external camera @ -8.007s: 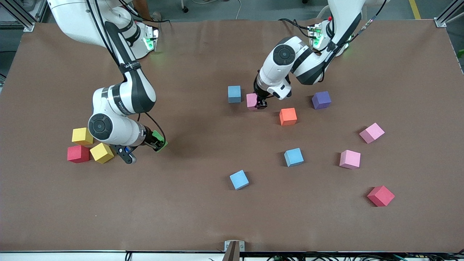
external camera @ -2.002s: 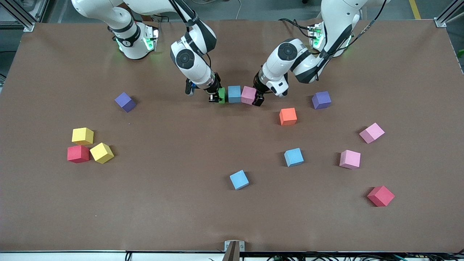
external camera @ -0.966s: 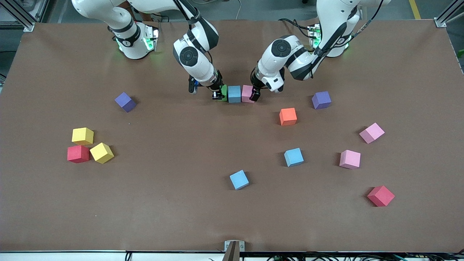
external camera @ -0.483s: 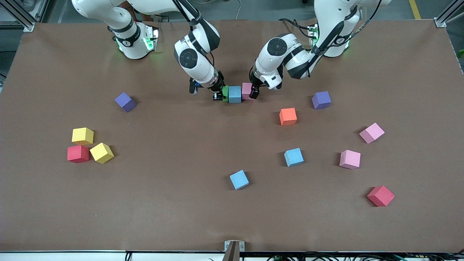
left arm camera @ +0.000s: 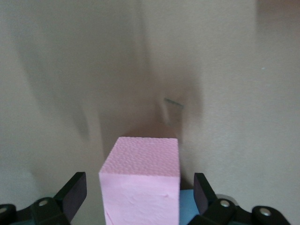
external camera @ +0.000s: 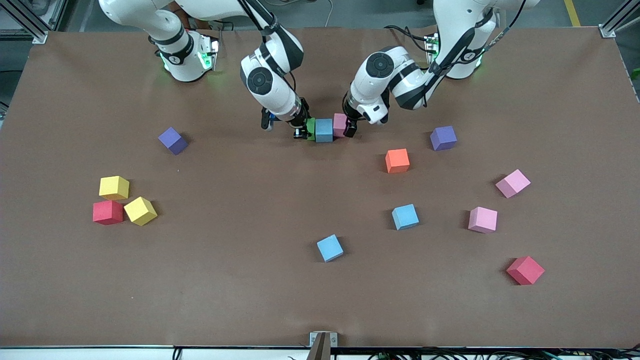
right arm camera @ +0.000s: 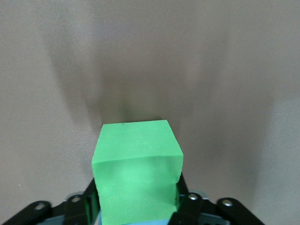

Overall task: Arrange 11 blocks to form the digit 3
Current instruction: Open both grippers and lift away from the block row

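Currently the first three-cube bar of the digit 3 is being formed in the upper middle of the front view: a green block point(external camera: 310, 128), a blue block point(external camera: 324, 130) and a pink block point(external camera: 340, 125) sit in a row, touching or nearly so. The green block is clamped between the fingers of the right gripper point(external camera: 301, 131); in the left wrist view the pink block point(left arm camera: 140, 185) is straddled by the left gripper point(left arm camera: 139, 194), whose fingers point(left arm camera: 71, 192) stand apart from its sides. For a good result, the green block should be pressed flush and square to the blue one before it is let go, and each gripper lifted straight up so nothing is dragged. A plain brown table point(external camera: 240, 295) carries the work; loose blocks are scattered across it, leaving bare surface lower in the frame for the remaining bars.
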Motion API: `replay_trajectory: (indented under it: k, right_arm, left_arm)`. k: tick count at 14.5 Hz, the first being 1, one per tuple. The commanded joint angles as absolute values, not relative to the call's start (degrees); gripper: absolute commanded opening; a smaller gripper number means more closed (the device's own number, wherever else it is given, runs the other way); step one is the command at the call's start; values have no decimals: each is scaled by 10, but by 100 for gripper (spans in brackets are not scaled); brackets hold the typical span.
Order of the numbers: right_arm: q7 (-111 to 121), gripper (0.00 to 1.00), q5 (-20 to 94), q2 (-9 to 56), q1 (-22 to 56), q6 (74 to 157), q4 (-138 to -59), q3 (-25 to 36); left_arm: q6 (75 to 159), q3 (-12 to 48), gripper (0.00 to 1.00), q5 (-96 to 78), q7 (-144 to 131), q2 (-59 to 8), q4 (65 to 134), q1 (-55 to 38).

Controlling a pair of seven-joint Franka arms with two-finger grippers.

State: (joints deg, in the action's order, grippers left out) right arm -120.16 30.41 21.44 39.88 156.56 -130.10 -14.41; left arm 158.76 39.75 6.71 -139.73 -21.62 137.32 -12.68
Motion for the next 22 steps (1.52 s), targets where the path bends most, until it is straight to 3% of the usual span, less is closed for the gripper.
replay_trajectory:
  k: [1, 7, 13, 18, 22]
  right_arm:
    - [-1194, 100, 319, 224, 396, 1564, -1294, -143]
    - [-1194, 100, 318, 195, 381, 1523, -1294, -142]
    - [-1194, 100, 297, 109, 330, 1384, -1289, -141]
    - [-1082, 100, 130, 100, 227, 1210, -1198, -141]
    - [-837, 100, 104, 104, 129, 1211, -1188, -134]
  left_arm:
    - [1553, 396, 100, 74, -1406, -200, 1360, -125]
    - [1480, 396, 100, 75, -1385, -178, 1322, -108]
    - [1369, 395, 100, 75, -1251, -172, 1211, -16]
    - [1289, 396, 100, 144, -1076, -174, 1139, 75]
    - [1280, 395, 100, 184, -951, -175, 1108, 139]
